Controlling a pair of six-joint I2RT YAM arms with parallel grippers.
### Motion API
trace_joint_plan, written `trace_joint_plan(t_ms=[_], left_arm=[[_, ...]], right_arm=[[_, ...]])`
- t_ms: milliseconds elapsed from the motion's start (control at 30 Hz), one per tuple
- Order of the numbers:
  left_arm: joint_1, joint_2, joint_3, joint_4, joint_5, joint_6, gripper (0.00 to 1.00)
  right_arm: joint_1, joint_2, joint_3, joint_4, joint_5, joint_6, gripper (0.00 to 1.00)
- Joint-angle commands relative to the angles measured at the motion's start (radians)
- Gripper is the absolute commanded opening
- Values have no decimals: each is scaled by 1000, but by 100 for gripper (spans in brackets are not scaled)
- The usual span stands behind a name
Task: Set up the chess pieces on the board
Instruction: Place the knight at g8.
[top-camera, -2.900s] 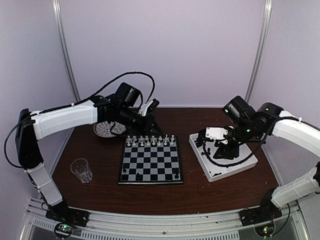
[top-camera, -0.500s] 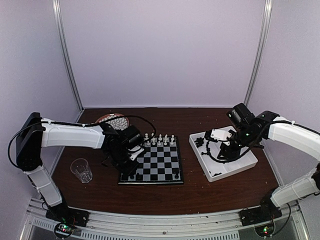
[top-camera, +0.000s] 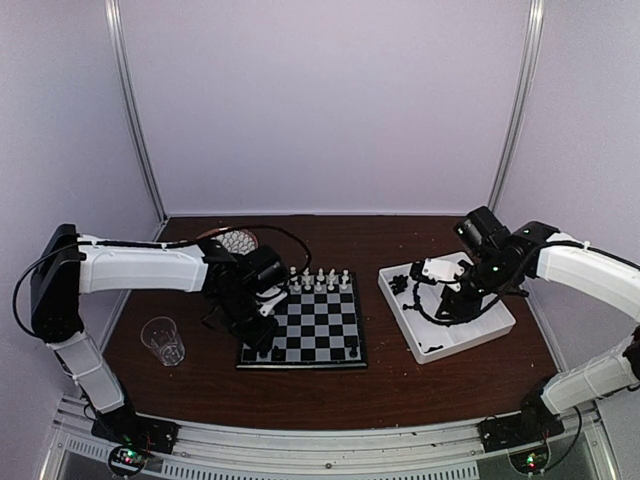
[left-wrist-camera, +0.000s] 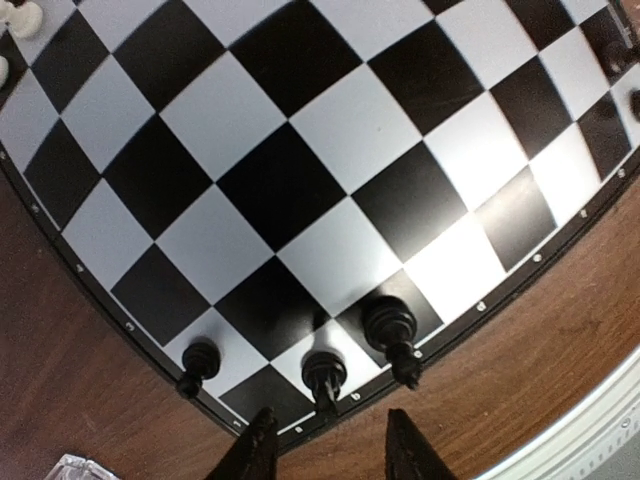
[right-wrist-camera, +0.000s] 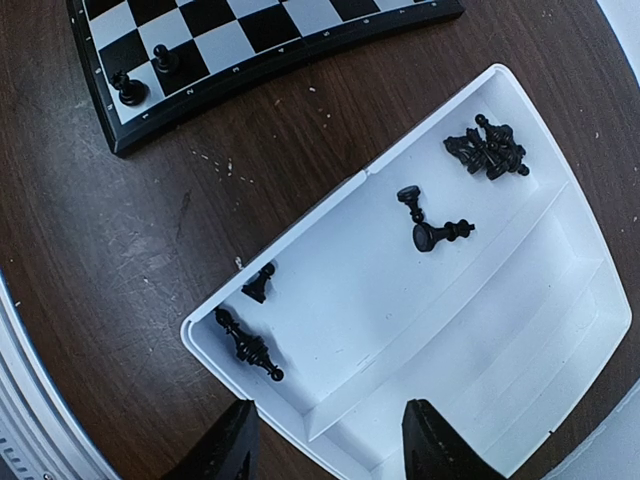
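The board lies at the table's middle, with white chess pieces along its far rows. My left gripper hovers over the board's near-left corner. In the left wrist view three black pieces stand on the board's edge row. My left gripper is open just behind the middle one and holds nothing. My right gripper hangs open and empty over the white tray, where several black pieces lie loose. Two more black pieces stand on the board's corner.
A clear glass stands left of the board near the front. A round patterned plate sits at the back left, partly behind my left arm. The white tray lies right of the board under my right gripper.
My left arm has swung from the white pieces at the board's far edge down to the board's near-left corner. Its jaws now stand apart. The right arm has hardly moved.
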Motion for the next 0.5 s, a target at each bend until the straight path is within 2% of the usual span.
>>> trace_joint_plan(t_ms=[0,133,267,367,467], left_arm=[[-5,-129,98,-63,-47,-1,39],[-5,-277,116,-6,-114,32,42],[-4,-417,-5,224,-126,48,45],[-7,-457,-57,338,-107,32,48],[-10,-448,-64,368,-103,6,49]], right_arm=[[-45,-11,32,-16,-35,28,52],[-121,52,52,-10,-91,33,50],[-152,148,68,46,-73,38,45],[-155,232,112,57,-81,34,42],[-153,314,173,58,-92,55,39]])
